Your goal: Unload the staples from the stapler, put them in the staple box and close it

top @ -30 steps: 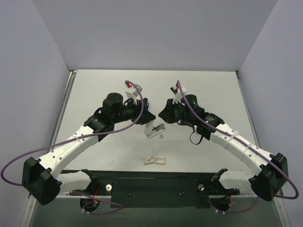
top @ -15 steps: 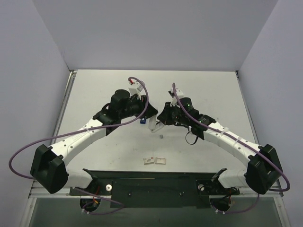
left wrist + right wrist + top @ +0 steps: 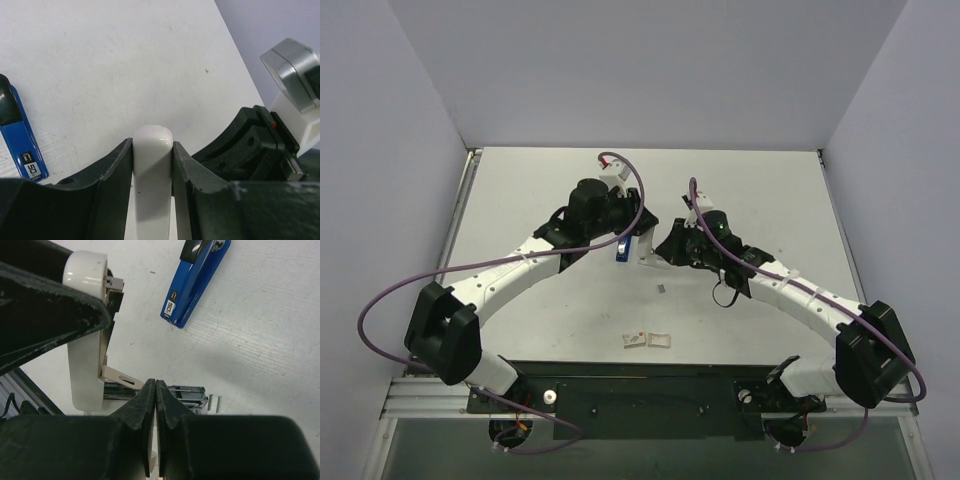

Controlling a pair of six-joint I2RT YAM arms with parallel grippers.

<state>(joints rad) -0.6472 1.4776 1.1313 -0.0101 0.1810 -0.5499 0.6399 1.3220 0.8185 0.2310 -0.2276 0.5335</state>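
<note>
The blue stapler [image 3: 622, 249] with a black end lies flat on the table, and shows in the left wrist view [image 3: 23, 146] and the right wrist view [image 3: 197, 282]. My left gripper [image 3: 638, 240] is shut on a white bar [image 3: 152, 170] with a rounded tip, held beside the blue stapler. In the right wrist view the white bar [image 3: 84, 360] has a metal channel [image 3: 186, 392] swung out from its lower end. My right gripper [image 3: 156, 386] is shut, its tips in front of that channel, with nothing showing between them. A short strip of staples [image 3: 213, 402] lies by the channel's end.
Two small white packets [image 3: 648, 341] lie near the table's front edge. A small grey piece [image 3: 662, 289] lies on the table in front of the grippers. Grey walls close in the table's sides and back. The right arm's wrist [image 3: 260, 145] is close beside my left gripper.
The left gripper moved toward the back of the table. The left one carried the white bar with it and now sits next to the blue stapler. The right gripper came down lower.
</note>
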